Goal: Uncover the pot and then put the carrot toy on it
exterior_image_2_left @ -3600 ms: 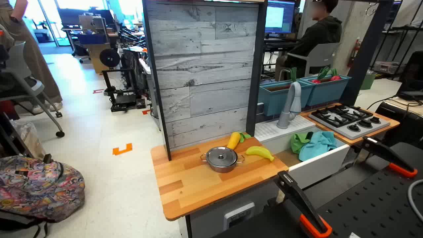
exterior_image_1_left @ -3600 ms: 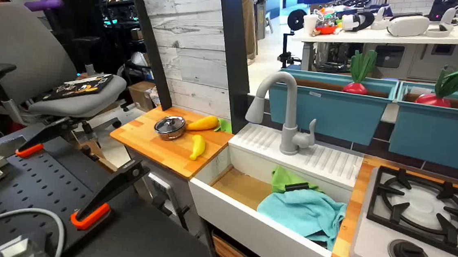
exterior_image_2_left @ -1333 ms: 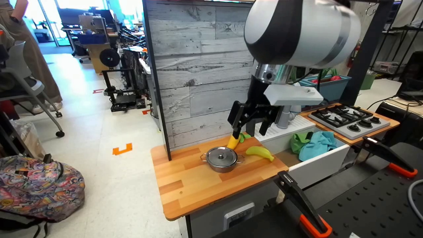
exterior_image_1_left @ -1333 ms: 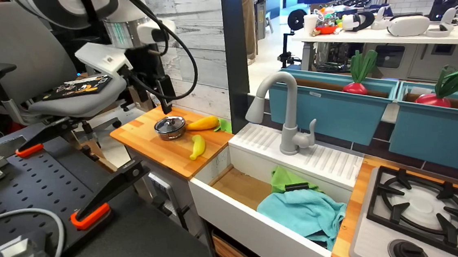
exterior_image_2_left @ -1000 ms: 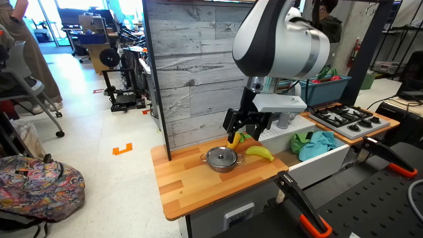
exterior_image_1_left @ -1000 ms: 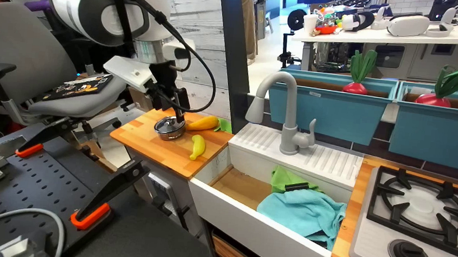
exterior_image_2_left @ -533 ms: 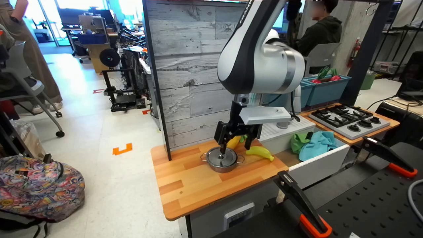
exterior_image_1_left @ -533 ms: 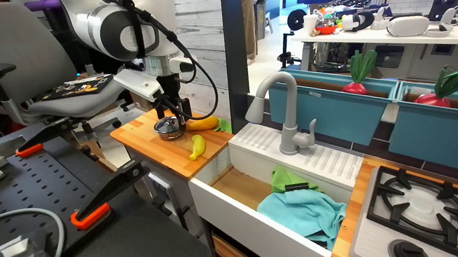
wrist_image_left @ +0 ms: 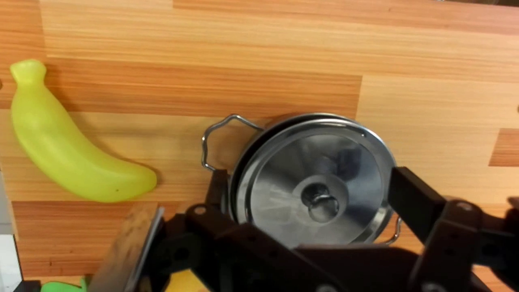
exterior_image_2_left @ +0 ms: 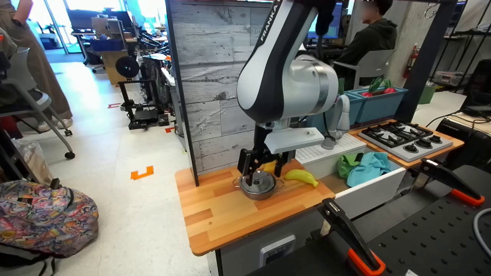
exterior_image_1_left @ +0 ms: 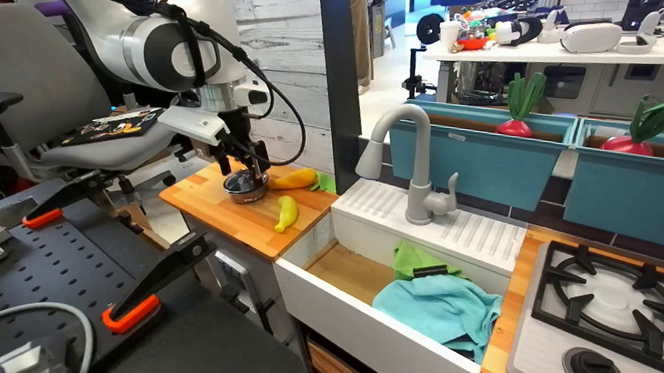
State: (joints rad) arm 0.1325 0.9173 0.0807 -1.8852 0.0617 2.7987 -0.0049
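Over the lid (wrist_image_left: 286, 166) on the pot (exterior_image_2_left: 259, 196); with tool (wrist_image_left: 311, 182) widely spread, gripping nothing; with carrot (exterior_image_1_left: 297, 179) nearby on the table (exterior_image_2_left: 220, 224).

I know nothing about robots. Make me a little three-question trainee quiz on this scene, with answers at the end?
1. True or false: the lid is on the pot.
2. On the wooden counter, the carrot toy lies: (a) under the pot (b) on the lid (c) beside the pot.
3. In your own words: how do the jaws of the gripper stand?
Key: 1 true; 2 c; 3 open.
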